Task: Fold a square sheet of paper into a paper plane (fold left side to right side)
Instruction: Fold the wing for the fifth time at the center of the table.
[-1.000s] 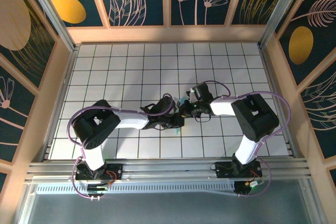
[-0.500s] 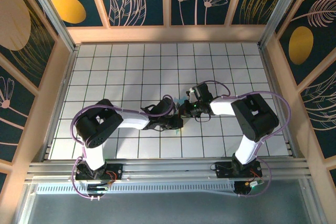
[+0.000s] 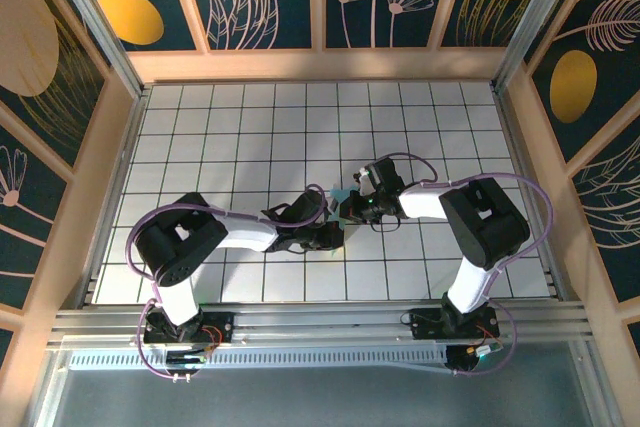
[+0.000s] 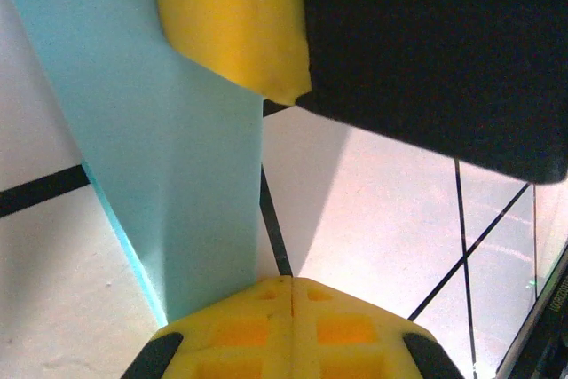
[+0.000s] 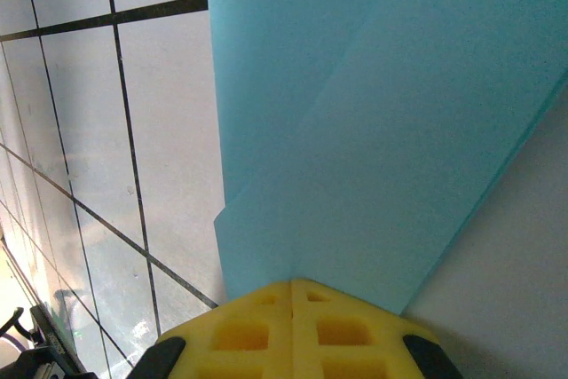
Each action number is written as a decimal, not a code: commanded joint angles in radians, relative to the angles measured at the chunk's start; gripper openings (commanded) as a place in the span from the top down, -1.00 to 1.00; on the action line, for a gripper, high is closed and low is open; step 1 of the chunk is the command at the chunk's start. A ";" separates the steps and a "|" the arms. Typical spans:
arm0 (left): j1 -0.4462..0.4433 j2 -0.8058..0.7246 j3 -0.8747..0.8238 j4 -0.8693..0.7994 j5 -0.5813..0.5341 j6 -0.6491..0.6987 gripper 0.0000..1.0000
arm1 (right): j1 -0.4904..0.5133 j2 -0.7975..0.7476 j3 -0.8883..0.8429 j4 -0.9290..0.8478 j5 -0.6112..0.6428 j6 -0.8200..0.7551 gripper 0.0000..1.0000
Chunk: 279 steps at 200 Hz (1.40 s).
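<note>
From above, the paper is a small light-blue sliver near the middle of the gridded table. Most of it is hidden under the two wrists that meet over it. The left arm reaches it from the near left and the right arm from the right. Neither set of jaws can be read at this size. Rows of bare tiles lie between the paper and the far wall, and the side walls stand well apart from it.

At the left wrist, the paper is a long strip cut off at the top of the frame. It runs down to this arm's yellow pads, which press seam to seam, so the left jaws are closed. The strip slips in beside the left pad rather than at the seam, and I cannot tell whether it is pinched. Above, a yellow pad of the right arm lies on the paper. Its black housing covers the upper right corner.

At the right wrist, the paper shows two overlapping layers with a slanting edge, cut off at the top and right. Its lower part runs beneath both pads, and the right jaws are closed and press down on it. Left of the paper, bare tiles stretch to the frame's edge.
</note>
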 commanded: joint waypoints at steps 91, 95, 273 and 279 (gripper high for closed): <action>-0.072 -0.017 -0.055 -0.139 0.012 0.027 1.00 | 0.011 0.078 -0.030 -0.140 0.146 -0.031 1.00; -0.073 -0.019 -0.055 -0.139 0.012 0.027 1.00 | 0.011 0.078 -0.030 -0.141 0.147 -0.032 1.00; -0.098 -0.124 -0.137 -0.128 0.020 0.006 1.00 | 0.011 0.082 -0.003 -0.155 0.139 -0.039 1.00; -0.097 -0.132 -0.137 -0.124 0.021 0.006 1.00 | 0.011 0.082 0.002 -0.156 0.137 -0.040 1.00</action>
